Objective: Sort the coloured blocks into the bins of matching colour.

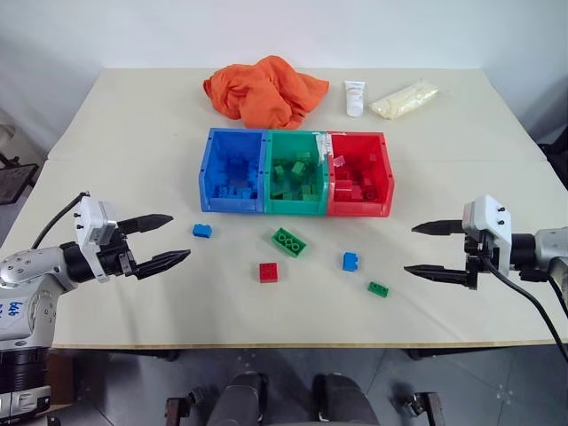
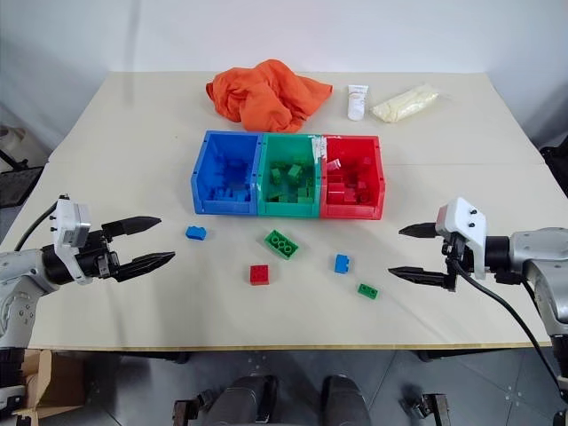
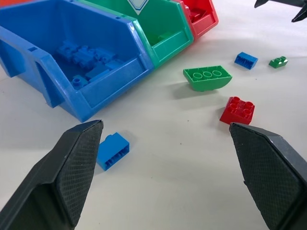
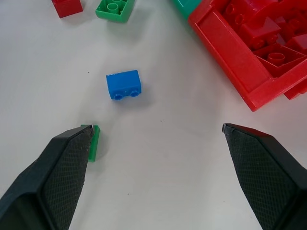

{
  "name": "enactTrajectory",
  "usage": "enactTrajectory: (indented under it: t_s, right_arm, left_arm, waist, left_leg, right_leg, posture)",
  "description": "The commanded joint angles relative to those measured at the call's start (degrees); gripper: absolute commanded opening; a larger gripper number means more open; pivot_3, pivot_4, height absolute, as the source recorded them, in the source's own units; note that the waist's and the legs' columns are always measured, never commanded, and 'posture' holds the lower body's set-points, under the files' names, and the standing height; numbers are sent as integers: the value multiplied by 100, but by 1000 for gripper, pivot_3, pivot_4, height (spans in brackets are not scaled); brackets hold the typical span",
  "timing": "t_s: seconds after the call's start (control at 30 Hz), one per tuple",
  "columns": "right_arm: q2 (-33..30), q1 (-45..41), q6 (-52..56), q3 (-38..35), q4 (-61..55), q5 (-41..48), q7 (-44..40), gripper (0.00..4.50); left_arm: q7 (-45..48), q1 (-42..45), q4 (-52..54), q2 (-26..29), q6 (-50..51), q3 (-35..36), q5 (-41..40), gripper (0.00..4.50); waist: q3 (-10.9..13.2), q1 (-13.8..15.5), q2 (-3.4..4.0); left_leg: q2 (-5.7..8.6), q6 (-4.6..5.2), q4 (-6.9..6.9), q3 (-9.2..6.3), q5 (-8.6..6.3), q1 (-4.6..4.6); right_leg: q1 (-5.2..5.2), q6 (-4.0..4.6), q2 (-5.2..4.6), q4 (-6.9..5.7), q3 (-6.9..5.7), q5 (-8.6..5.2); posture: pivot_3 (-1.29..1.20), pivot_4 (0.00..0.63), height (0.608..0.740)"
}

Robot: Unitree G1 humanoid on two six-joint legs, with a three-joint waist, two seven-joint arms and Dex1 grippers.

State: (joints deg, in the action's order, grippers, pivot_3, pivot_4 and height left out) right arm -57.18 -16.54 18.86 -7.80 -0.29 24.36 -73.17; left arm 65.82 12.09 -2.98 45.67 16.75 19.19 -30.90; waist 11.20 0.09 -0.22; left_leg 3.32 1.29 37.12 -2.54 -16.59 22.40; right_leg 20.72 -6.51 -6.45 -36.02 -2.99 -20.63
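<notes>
While both arms are held low over the near part of the pale wooden table (image 1: 133, 115), the left gripper (image 1: 158, 240) is seen with its two black fingers spread wide and nothing between them. The right gripper (image 1: 432, 250) is likewise parted and empty.

Nearest the left gripper, a small blue studded plastic brick (image 1: 202, 231) is found on the table. A small flat green brick (image 1: 378, 288) is seen just beside the right gripper, with a second blue brick (image 1: 351, 261) near it. Between the two sides, a larger green three-stud brick (image 1: 288, 241) and a red square brick (image 1: 268, 272) are laid apart from each other.

Beyond these, the three joined open-topped plastic bins are set in a row: blue bin (image 1: 232, 204), green bin (image 1: 294, 208), red bin (image 1: 359, 209), each holding bricks of its own colour.

At the far edge, a crumpled orange cloth (image 1: 264, 90), a white tube (image 1: 355, 98) and a pale yellow packet (image 1: 404, 98) are seen.
</notes>
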Motion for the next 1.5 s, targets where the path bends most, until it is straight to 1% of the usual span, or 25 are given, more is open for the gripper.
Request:
enactTrajectory:
  t_s: [0.03,0.13,0.3,0.4,0.47,0.57,0.67,0.73,0.8,0.93,1.07,1.13,1.27,1.33,1.43,1.5]
  right_arm:
    - [-64,31,-42,-275,-183,78,47,4500]
    - [-47,52,32,-270,-242,100,121,4500]
    - [-122,272,152,-397,-315,97,228,4500]
    - [-271,593,233,-665,-257,100,169,4500]
    - [-526,1056,51,-997,-73,-88,10,4500]
    - [-799,1507,-62,-1414,74,-199,-95,4500]
    - [-917,1714,-40,-1660,45,-199,-156,4500]
    - [-905,1722,65,-1630,-137,-169,-121,4500]
    - [-852,1652,192,-1499,-335,-124,-60,4500]
    - [-649,1389,520,-928,-848,-65,109,4500]
    - [-291,828,678,-56,-1077,-191,269,4500]
    - [-165,595,651,338,-1020,-341,258,4500]
    - [0,293,427,850,-772,-638,247,4500]
    - [106,150,257,1063,-596,-801,265,4500]
    - [209,41,85,1182,-405,-920,262,4500]
    - [347,-25,-14,1372,-284,-1109,350,4101]
  left_arm:
    - [91,58,145,-18,-87,147,-215,4486]
    - [-93,168,112,-33,-121,60,-81,4486]
    - [-155,379,185,-50,192,-117,-160,4486]
    - [15,395,165,-8,32,-290,-24,4486]
    - [260,434,78,25,13,-410,-58,4486]
    - [510,504,-35,65,16,-538,-71,4486]
    - [623,549,-172,32,-86,-618,-3,4486]
    - [714,543,-209,21,-185,-673,28,4486]
    - [702,540,-203,-5,-227,-701,50,4486]
    - [563,440,-18,-89,-170,-646,-39,4486]
    - [337,133,435,-183,70,-531,-223,4486]
    - [232,-81,724,-222,180,-474,-305,4486]
    - [20,-437,1179,-267,365,-354,-458,4486]
    - [-95,-583,1358,-279,434,-294,-530,4486]
    - [-203,-670,1490,-292,496,-261,-583,4486]
    - [-305,-767,1567,-320,505,-192,-612,4500]
  waist:
    - [0,0,0]
    - [0,0,0]
    - [0,21,0]
    - [0,32,0]
    - [0,49,1]
    - [2,111,4]
    - [2,101,4]
    - [2,74,4]
    - [2,56,4]
    - [2,42,4]
    - [2,22,4]
    - [3,11,5]
    - [4,19,7]
    - [4,13,7]
    - [4,29,8]
    - [4,17,7]
  left_leg:
    - [0,0,0,0,0,0]
    - [0,0,0,0,0,0]
    - [0,0,2,-2,0,0]
    - [2,1,2,-1,0,0]
    - [2,1,2,0,0,1]
    - [2,2,3,3,-1,1]
    - [1,3,7,6,0,-4]
    - [-3,1,6,8,1,-10]
    - [-3,2,7,10,1,-11]
    - [-3,2,7,8,1,-10]
    - [-2,2,7,5,0,-9]
    - [-2,2,8,3,0,-8]
    - [-1,2,7,-3,0,-6]
    - [-1,2,8,-1,0,-7]
    - [-2,2,8,-3,0,-8]
    - [-1,2,9,-2,0,-8]
  right_leg:
    - [0,0,0,0,0,0]
    - [0,0,0,0,0,0]
    - [-1,0,0,-2,-2,0]
    - [-3,-1,0,-1,-2,1]
    - [-3,-1,0,-1,-2,1]
    - [-4,-1,0,1,-3,1]
    - [-8,-1,1,0,-1,1]
    - [-13,-1,4,0,-1,0]
    - [-12,-1,4,-1,0,0]
    - [-12,-1,4,-3,0,0]
    - [-12,-1,3,2,1,0]
    - [-11,-1,2,0,1,1]
    - [-10,-1,2,0,0,1]
    - [-12,-1,1,2,2,0]
    - [-12,-1,1,1,1,0]
    - [-12,-1,1,0,1,0]
  posture:
    - [0,150,740]
    - [0,150,740]
    - [0,150,740]
    - [0,150,740]
    - [0,150,740]
    - [0,150,740]
    - [0,150,740]
    - [0,150,740]
    - [0,150,740]
    - [0,150,740]
    - [0,150,740]
    - [0,150,740]
    - [0,150,740]
    - [0,150,740]
    - [0,150,740]
    - [0,150,740]
